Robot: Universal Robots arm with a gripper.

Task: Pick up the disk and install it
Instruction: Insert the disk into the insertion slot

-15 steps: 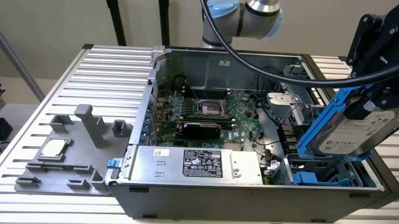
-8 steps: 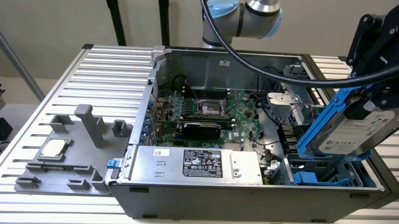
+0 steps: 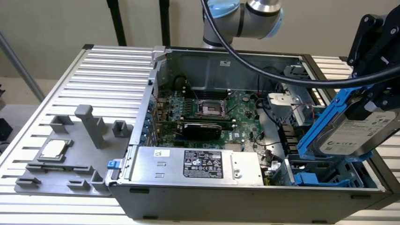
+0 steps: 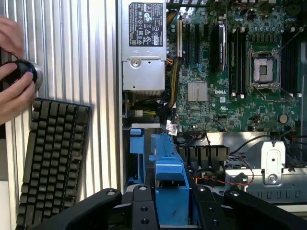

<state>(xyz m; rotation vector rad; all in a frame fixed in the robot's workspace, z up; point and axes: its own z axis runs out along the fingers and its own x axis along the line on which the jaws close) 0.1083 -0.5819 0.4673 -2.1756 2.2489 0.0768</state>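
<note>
The disk (image 3: 356,133) is a silver-grey drive with a white label, clipped in a bright blue carrier frame (image 3: 322,124). It hangs tilted over the drive bay (image 3: 315,178) at the front corner of the open computer case, on the exterior view's right. My gripper (image 3: 367,101) is shut on the disk from above. In the wrist view the blue carrier (image 4: 169,184) runs between my black fingers (image 4: 98,206), with the blue bay rails (image 4: 136,143) and the case floor below it.
A grey power-supply box (image 3: 194,164) lies along the case's front edge beside the bay. The motherboard (image 3: 200,112) and loose cables (image 3: 281,136) sit behind it. A CPU chip (image 3: 53,149) rests on a grey fixture outside the case. A keyboard (image 4: 53,158) and a person's hand (image 4: 14,81) lie beside the case.
</note>
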